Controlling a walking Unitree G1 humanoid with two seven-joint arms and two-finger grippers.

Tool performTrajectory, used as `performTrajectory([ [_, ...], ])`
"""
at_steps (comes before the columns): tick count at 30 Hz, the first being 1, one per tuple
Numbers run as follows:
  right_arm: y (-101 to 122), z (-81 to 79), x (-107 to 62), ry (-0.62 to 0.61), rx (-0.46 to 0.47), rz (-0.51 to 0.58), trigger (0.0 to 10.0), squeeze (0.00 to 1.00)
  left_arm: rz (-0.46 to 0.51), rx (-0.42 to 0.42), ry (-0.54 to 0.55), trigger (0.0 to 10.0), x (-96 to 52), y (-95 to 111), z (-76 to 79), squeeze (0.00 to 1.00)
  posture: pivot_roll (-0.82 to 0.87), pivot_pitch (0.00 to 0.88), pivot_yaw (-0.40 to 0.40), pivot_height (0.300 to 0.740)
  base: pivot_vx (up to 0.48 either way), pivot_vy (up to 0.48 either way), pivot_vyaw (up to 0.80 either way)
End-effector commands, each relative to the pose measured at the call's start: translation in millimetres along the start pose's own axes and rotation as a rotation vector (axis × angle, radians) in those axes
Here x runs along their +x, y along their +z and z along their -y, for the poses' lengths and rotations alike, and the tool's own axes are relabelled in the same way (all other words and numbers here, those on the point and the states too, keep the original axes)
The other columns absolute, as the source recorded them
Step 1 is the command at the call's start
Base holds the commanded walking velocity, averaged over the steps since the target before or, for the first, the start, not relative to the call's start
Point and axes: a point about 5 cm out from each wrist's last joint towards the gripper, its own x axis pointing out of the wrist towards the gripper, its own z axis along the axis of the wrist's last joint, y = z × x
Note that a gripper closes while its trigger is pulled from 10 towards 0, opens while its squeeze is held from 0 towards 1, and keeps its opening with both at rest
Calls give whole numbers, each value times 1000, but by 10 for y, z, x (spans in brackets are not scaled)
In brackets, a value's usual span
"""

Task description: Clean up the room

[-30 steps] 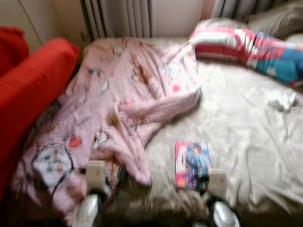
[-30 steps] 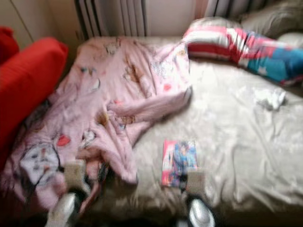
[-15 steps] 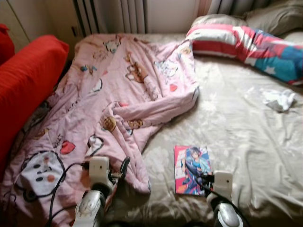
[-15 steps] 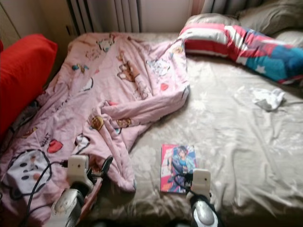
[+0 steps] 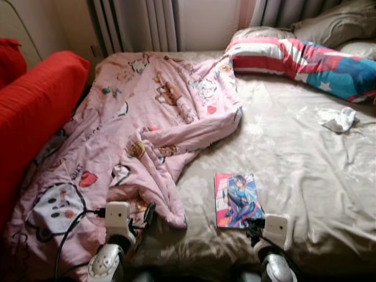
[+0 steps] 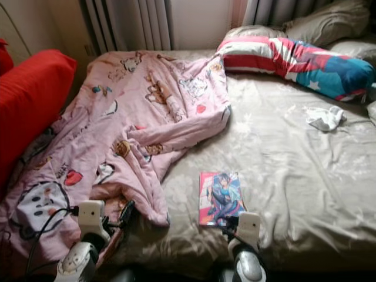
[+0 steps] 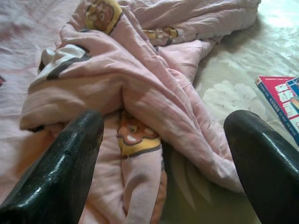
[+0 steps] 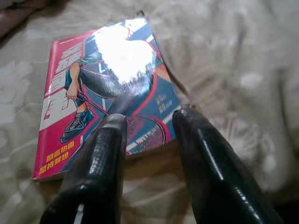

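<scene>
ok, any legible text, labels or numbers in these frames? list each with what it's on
Book cover on the bed sheet: large pale characters along the pink spine edge and top, not Latin script, too blurred and glare-washed to read.
Pink blanket: cartoon prints, small dark lettering near one red patch, too small to read.
Striped pillow: stars and stripes, no readable text.
No numbers or brand marks legible.
</scene>
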Motion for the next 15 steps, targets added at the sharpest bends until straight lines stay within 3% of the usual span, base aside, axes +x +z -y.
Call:
performTrajectory([
  [1,-65,-3,-13,-16,70,-36,10000,0,-14,2,3,10000,-38,-20,-32,0,18,197,37,587,0,0,0],
  [10,-88,114,9,-86,309,-74,10000,0,-17,15,5,10000,-76,-6,-73,0,45,223,53,587,0,0,0],
  [15,-61,154,22,-104,365,-61,10000,0,-22,23,5,10000,-108,-5,-98,0,55,234,63,587,0,0,0],
])
